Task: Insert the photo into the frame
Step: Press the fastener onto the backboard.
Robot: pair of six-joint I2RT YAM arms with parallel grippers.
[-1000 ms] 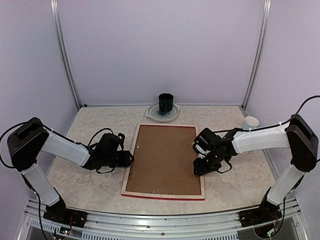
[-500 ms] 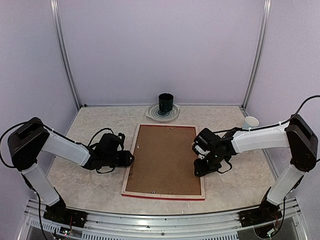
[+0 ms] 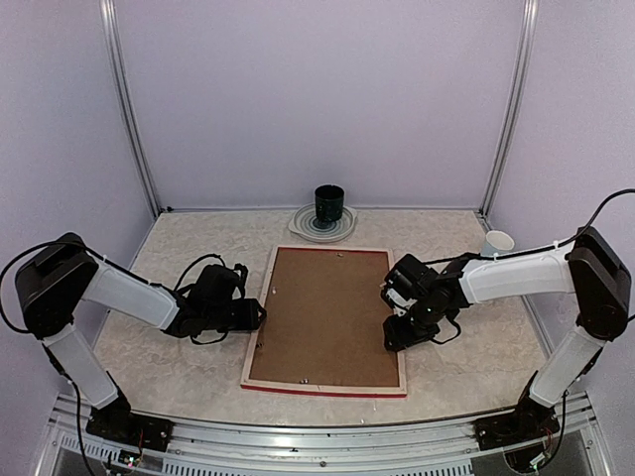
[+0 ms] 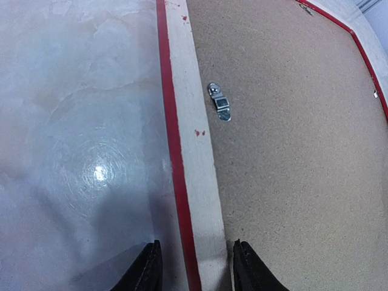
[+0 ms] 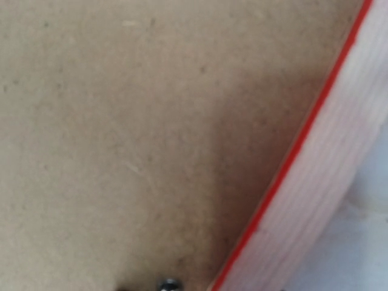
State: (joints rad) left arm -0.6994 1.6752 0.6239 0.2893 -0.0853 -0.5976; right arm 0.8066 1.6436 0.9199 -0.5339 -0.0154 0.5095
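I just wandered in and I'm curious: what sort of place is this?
Probably a robot test booth, not a home: left arm and right arm bolted to a metal rail, plain lilac walls on aluminium posts, and one table holding a face-down frame.

Left end effector (image 4: 195, 257) low, fingers (image 4: 148, 270) apart.

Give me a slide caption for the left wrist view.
Left gripper open over the face-down frame, its backing board and a metal clip alongside.

Even, soft light overhead — a round glare spot on the worktop (image 4: 100, 173); the right wrist view is blurred, shadowed centrally.
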